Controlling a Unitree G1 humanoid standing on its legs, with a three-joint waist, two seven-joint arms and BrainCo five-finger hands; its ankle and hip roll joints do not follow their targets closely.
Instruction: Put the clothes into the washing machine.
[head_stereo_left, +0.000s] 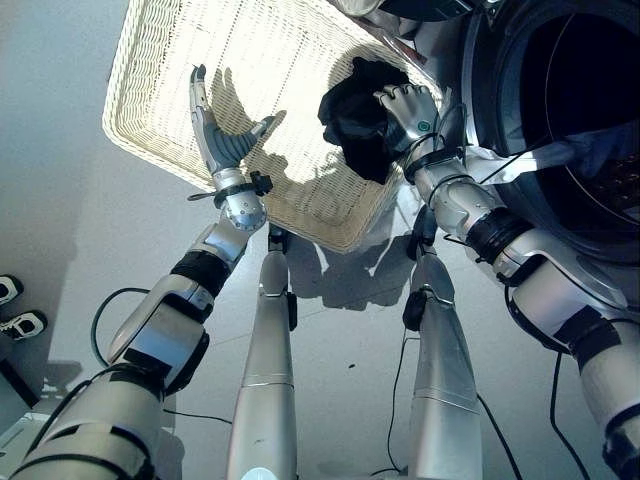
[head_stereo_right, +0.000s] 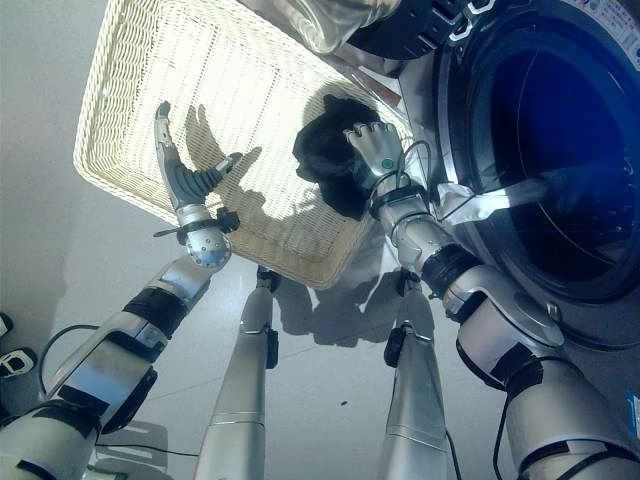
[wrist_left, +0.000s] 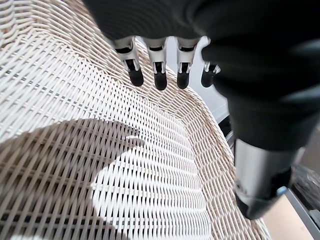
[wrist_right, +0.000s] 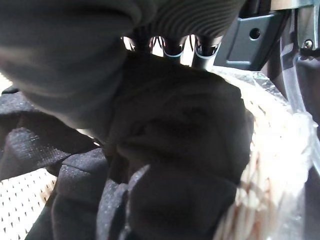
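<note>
A black garment lies bunched in the right end of the white wicker basket. My right hand is shut on it, fingers curled into the cloth. The washing machine's round dark opening lies just to the right of that hand, with light cloth draped over its rim. Over the basket's near edge my left hand stands open, fingers straight, holding nothing above the weave.
The basket sits on a pale grey floor against the machine's front. A pair of shoes shows at the far left edge. Clear plastic lies by the basket's right rim.
</note>
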